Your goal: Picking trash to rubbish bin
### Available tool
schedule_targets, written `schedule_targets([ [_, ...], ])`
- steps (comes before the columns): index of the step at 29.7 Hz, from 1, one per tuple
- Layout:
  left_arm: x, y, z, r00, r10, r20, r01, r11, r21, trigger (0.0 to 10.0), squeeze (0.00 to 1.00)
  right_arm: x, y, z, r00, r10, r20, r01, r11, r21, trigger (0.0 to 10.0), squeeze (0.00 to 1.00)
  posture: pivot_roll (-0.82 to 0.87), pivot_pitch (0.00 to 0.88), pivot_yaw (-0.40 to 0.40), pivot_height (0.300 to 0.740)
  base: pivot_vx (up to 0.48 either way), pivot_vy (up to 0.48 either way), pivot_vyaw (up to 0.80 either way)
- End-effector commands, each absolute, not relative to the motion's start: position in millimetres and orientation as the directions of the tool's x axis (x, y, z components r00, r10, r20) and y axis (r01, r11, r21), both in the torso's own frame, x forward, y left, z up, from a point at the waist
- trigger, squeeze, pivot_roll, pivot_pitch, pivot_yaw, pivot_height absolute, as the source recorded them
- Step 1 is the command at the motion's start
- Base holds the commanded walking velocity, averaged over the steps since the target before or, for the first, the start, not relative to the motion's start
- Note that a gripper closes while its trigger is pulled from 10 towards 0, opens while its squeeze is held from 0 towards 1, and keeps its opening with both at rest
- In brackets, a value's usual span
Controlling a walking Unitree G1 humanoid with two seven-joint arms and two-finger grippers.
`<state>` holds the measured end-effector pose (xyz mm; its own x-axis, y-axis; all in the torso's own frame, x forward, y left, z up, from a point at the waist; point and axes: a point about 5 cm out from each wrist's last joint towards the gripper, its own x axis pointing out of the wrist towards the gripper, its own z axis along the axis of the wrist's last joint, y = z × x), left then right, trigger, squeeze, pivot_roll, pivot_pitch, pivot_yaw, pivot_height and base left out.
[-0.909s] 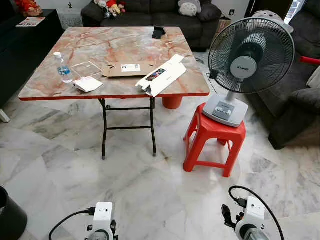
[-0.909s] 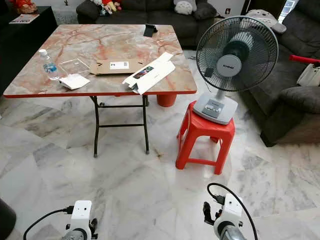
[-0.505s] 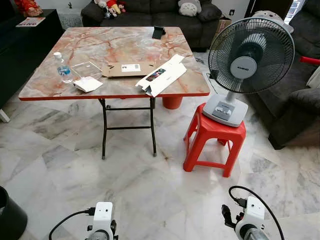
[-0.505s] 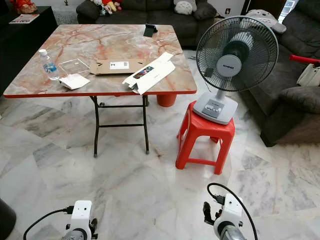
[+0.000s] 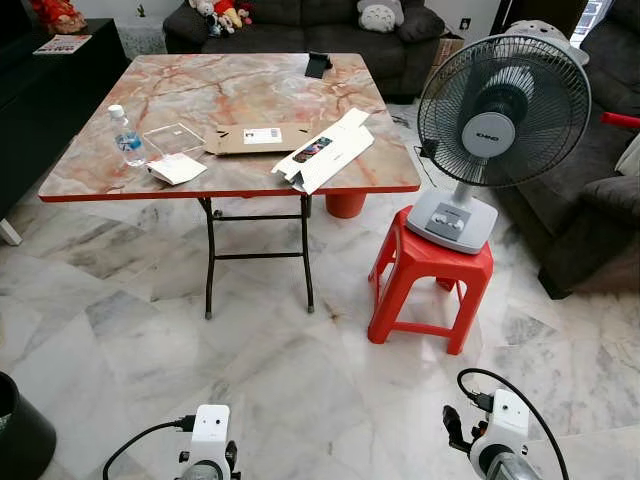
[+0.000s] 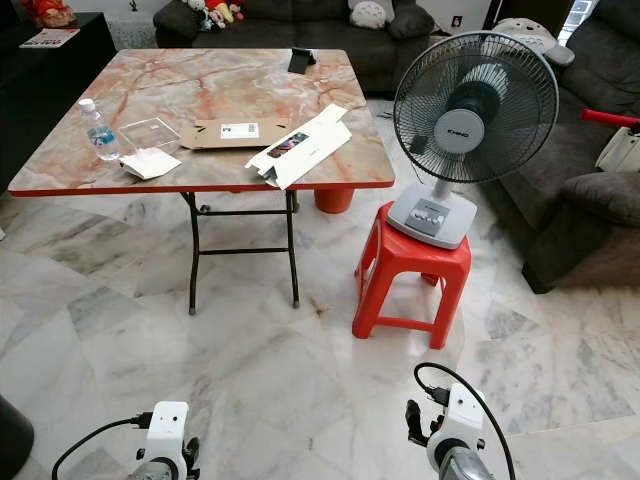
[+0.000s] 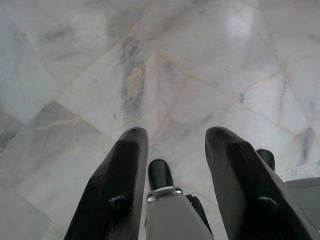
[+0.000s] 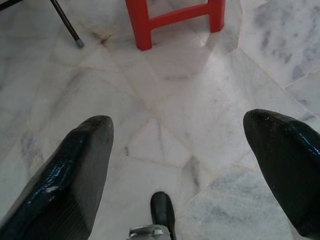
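- The left gripper point(image 7: 172, 150) hangs low over the marble floor point(image 5: 300, 380), its two black fingers point(image 7: 117, 190) a moderate gap apart, holding nothing and touching nothing.
- The right gripper point(image 8: 177, 145) also hangs over the floor, its fingers point(image 8: 75, 175) spread wide apart and empty; the legs of the red stool point(image 8: 170, 17) lie beyond them.
- The trash sits on the far counter point(image 5: 230, 90), a folding one with a marbled orange top.
- Near the counter's left edge stands a water bottle point(image 5: 125, 135); just right of it lies a clear plastic tray point(image 5: 173, 138), with a white packet point(image 5: 177, 168) at the near edge.
- A flat brown cardboard piece point(image 5: 255, 137) lies mid-counter, and an opened white box point(image 5: 325, 150) rests to its right, reaching the near edge.
- A small black object point(image 5: 318, 64) lies at the far side of the counter.
- A black bin point(image 5: 20, 440) stands on the floor at the near left.
- To the right of the counter, a fan point(image 5: 495, 120) stands on the red stool.
- Dark sofas point(image 5: 290, 20) line the far and right sides of the room.
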<state>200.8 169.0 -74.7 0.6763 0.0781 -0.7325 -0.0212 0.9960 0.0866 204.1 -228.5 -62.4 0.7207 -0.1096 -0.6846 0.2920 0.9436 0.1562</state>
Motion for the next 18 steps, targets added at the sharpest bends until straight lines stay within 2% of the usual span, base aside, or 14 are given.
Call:
schedule_targets([
  [1,205.3,168.7,-72.0,0.691,0.074,-0.719,-0.014,0.996,0.089,10.0,0.0,208.7,-232.5,-58.2,0.737,-0.13,-0.663,0.281,0.951,0.127,10.0,0.0,-0.08,0.0,-0.053,0.74,0.0,0.0,0.0],
  [7,228.5,167.5,-55.5,0.777,0.091,-0.623,-0.034,0.994,0.102,10.0,0.0,227.7,-237.0,-43.6,0.793,-0.139,-0.593,0.256,0.959,0.118,10.0,0.0,-0.08,0.0,-0.049,0.74,0.0,0.0,0.0],
  [8,241.4,165.3,-45.9,0.815,0.088,-0.573,-0.039,0.994,0.097,10.0,0.0,240.6,-234.4,-34.1,0.829,-0.112,-0.548,0.192,0.977,0.091,10.0,0.0,-0.08,0.0,-0.053,0.74,0.0,0.0,0.0],
  [12,259.3,158.8,-30.8,0.867,0.063,-0.494,-0.014,0.995,0.104,10.0,0.0,260.1,-229.3,-17.9,0.881,-0.067,-0.468,0.108,0.992,0.062,10.0,0.0,-0.08,0.0,-0.056,0.74,0.0,0.0,0.0],
  [18,304.1,142.8,18.3,0.969,0.002,-0.245,0.036,0.988,0.15,10.0,0.0,314.0,-212.3,43.0,0.986,0.025,-0.165,-0.016,0.998,0.053,10.0,0.0,-0.08,0.0,-0.051,0.74,0.0,0.0,0.0],
])
